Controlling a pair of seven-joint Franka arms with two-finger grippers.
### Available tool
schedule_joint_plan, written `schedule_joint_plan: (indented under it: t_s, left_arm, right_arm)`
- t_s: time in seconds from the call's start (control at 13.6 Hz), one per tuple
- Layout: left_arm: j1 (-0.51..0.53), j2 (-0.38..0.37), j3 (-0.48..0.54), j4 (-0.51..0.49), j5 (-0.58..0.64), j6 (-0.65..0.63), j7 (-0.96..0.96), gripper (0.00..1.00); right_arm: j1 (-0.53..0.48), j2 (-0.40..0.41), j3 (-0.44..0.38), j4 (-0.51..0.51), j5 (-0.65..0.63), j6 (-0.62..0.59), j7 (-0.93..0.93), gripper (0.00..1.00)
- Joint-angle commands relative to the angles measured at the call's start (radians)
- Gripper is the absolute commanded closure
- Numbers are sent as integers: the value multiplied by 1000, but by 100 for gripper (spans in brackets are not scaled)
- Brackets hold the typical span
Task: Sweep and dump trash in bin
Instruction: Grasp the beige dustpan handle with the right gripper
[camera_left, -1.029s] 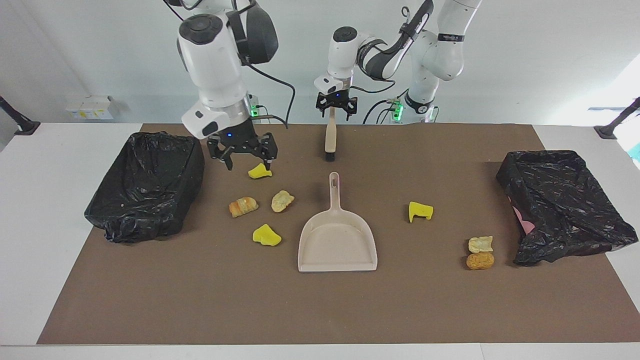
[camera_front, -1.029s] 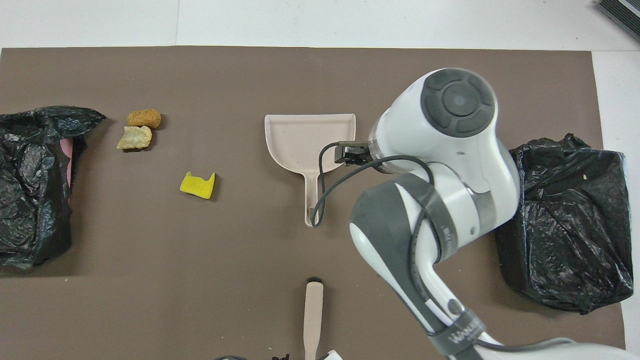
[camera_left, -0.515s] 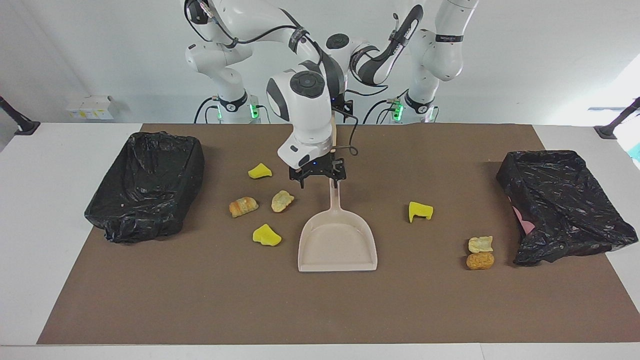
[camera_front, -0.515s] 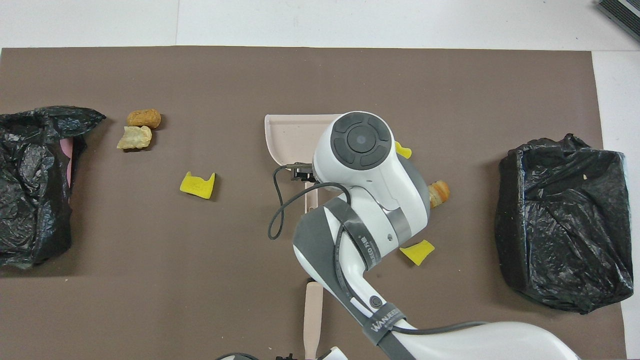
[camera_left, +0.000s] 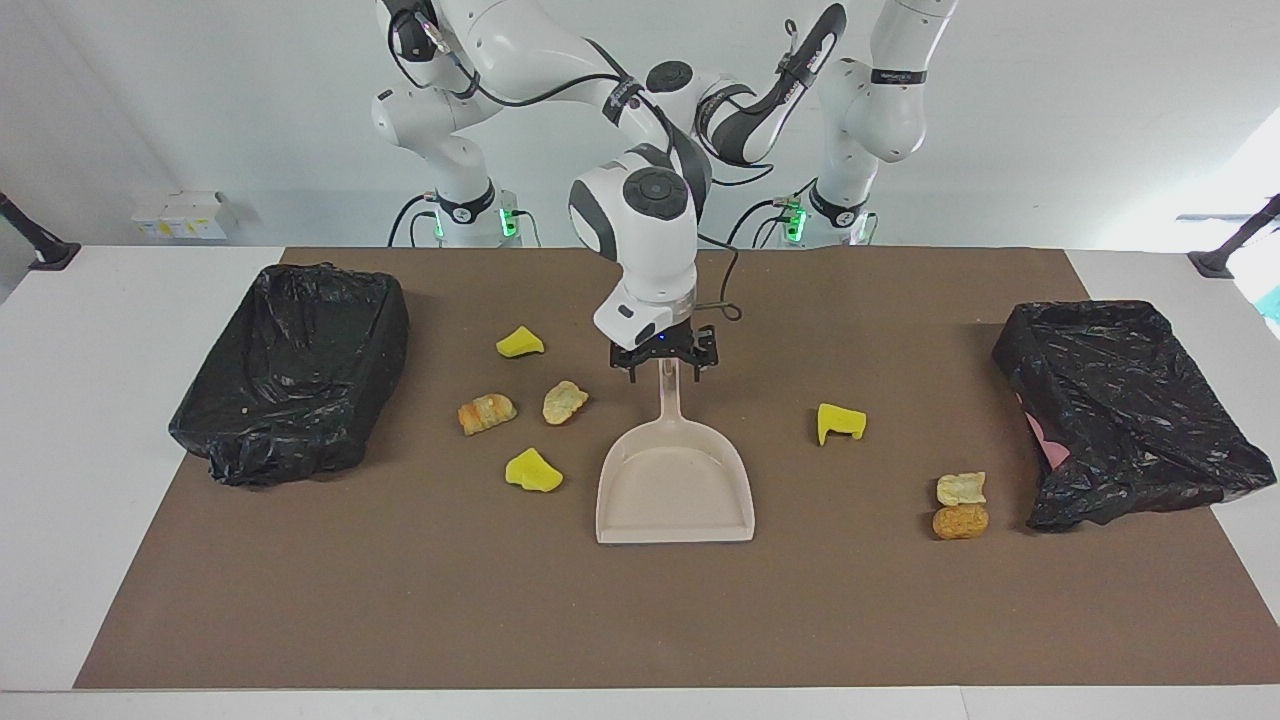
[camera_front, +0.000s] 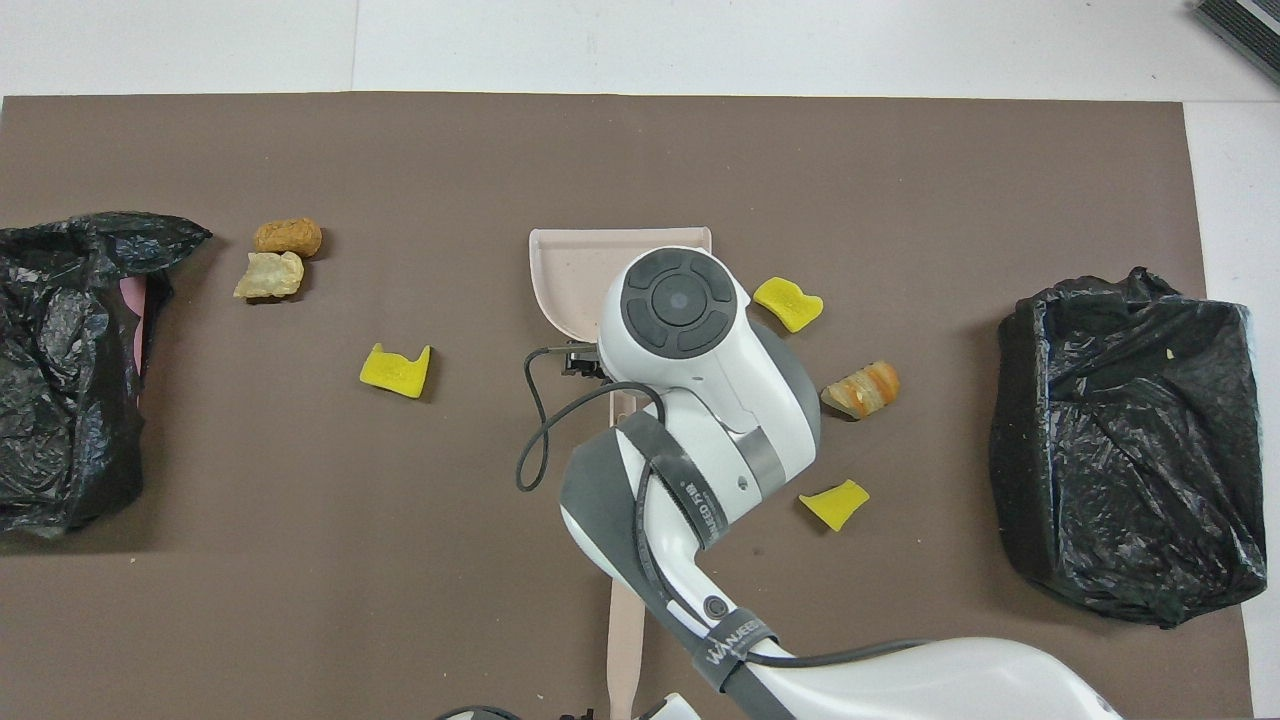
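Clock hours here are read on the facing view, with the dustpan (camera_left: 675, 500) as the dial's centre.

The dustpan lay flat at mid-table. Its long axis ran straight toward the robots, with the handle at 12 o'clock and the mouth at 6. The right gripper (camera_left: 665, 372) was at the handle's tip. Its fingers stood wide apart, one on each side of the handle, and gripped nothing.

Four scraps lay toward the right arm's end of the table:
- a yellow wedge (camera_left: 520, 342) at about 10:30, its thin end pointing toward the right arm's end
- a striped pastry (camera_left: 487, 413) near 10, its long axis roughly across the table
- a tan lump (camera_left: 565, 401) just beside the pastry
- a yellow chunk (camera_left: 533, 470) at 9

A notched yellow piece (camera_left: 841, 422) lay at 2. A pale crust (camera_left: 961, 488) and a brown lump (camera_left: 960, 521) touched each other at 3, just beside one black-bagged bin (camera_left: 1125, 400). The second bin (camera_left: 295, 370) stood at 9.

The brush (camera_front: 626, 620) lay nearer the robots, its handle in line with the dustpan's. The left gripper (camera_front: 575, 714) was over the brush's near end with its fingers closed. It was almost hidden, and whether it had the brush could not be told.
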Motion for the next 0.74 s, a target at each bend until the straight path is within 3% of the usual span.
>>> schedule_joint_plan:
  t_s: [0.0,0.44,0.66]
  left_arm:
    - [43,-43,13,12,2,-59,-9,100]
    - [242,-65,13,42,16,-194,108,100]
    - [362,-74,13,45,35,-217,185,100]
  right_arm:
    - [3,-18,-2,-49,17,26,14,0]
    - [-1,-36,-2,-129,17,86,-6,0]
    - [-4,-35,-2,-129,17,88,-7,27]
